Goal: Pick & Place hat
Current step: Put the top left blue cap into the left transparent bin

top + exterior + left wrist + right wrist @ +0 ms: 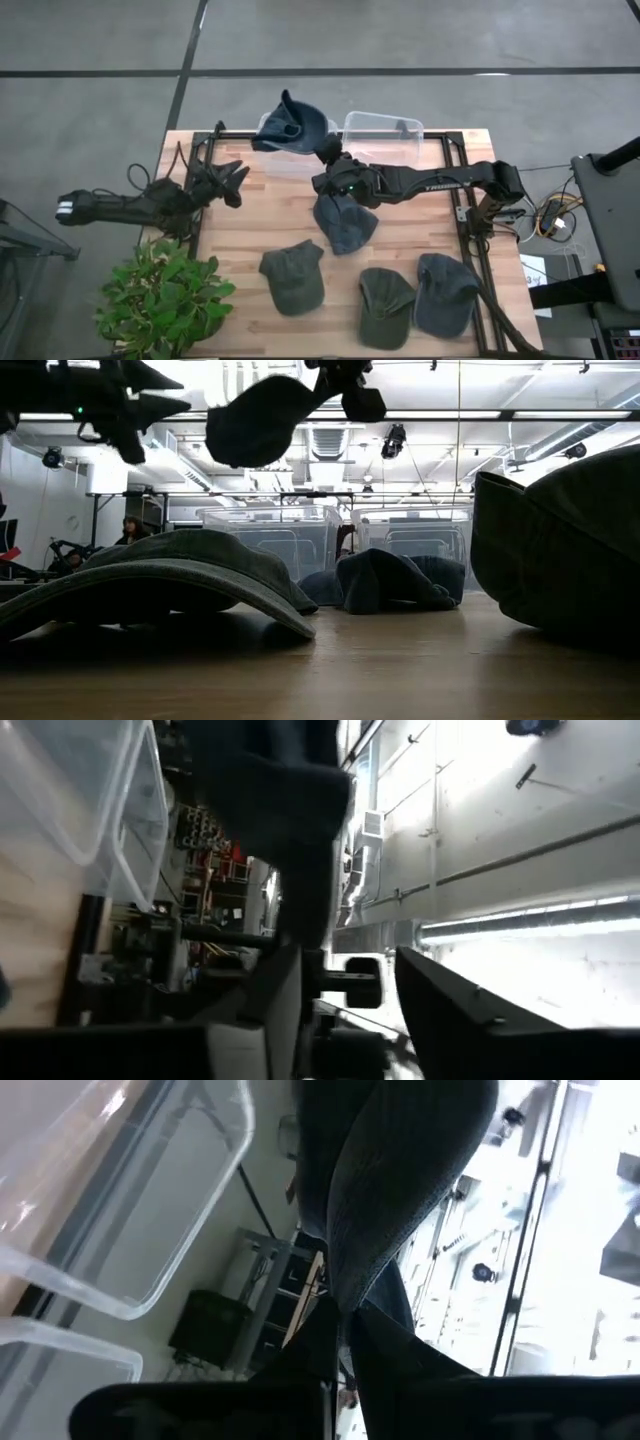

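My right gripper [327, 150] is shut on a dark blue hat [290, 128], which hangs in the air above the left clear bin [283, 165] at the table's far side. In the low view that hat [260, 420] hangs high above the table. Another dark blue hat [346, 224] lies on the wood under my right arm. Two green hats [293, 276] [383, 305] and a grey-blue hat [445, 292] lie crown up along the near side. My left gripper [236, 180] stands open at the table's left, holding nothing. My right gripper pinches an edge of the dark blue hat [350, 1285] between its two fingers, where the cloth narrows into them. The fingers come roughly level from the table's right, slanting toward the far edge. The hat is lifted clear, spreading out beyond the fingertips over the left bin.
A second clear bin [385, 128] stands to the right of the first at the far edge. A potted plant [160, 300] sits at the near left corner. Black frame rails [465, 200] run along the table's left and right sides.
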Tool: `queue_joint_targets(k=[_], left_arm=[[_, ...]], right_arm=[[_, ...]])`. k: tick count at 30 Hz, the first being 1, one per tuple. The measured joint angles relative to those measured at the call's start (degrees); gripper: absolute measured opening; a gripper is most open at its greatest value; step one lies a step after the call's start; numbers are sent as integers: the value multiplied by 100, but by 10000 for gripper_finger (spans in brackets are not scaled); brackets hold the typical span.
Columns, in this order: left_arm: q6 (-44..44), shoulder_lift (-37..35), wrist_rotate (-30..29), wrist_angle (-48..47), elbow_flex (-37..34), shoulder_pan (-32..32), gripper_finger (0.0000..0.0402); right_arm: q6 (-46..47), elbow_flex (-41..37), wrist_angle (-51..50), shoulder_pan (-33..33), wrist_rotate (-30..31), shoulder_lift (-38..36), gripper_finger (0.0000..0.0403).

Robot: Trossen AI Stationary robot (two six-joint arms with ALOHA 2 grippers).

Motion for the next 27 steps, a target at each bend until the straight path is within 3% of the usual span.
queue_joint_targets(k=[5,9,12,17,27], left_arm=[[-351,658,306,-120,626,0,178],[-1138,1172,864,-1410,1204,-4,179],[-1430,1505,907,-1994,1539,-3,179],[-979,1780,888,-1511,1892,-2,179],[-702,1686,572,-1735,2234,34,179]], right_arm=[[-282,66,103,1,-74,259,11],[-304,293,173,6,-34,474,11],[-313,477,156,8,-7,643,11],[-425,637,165,53,-38,769,11],[-378,637,156,160,34,769,11]])
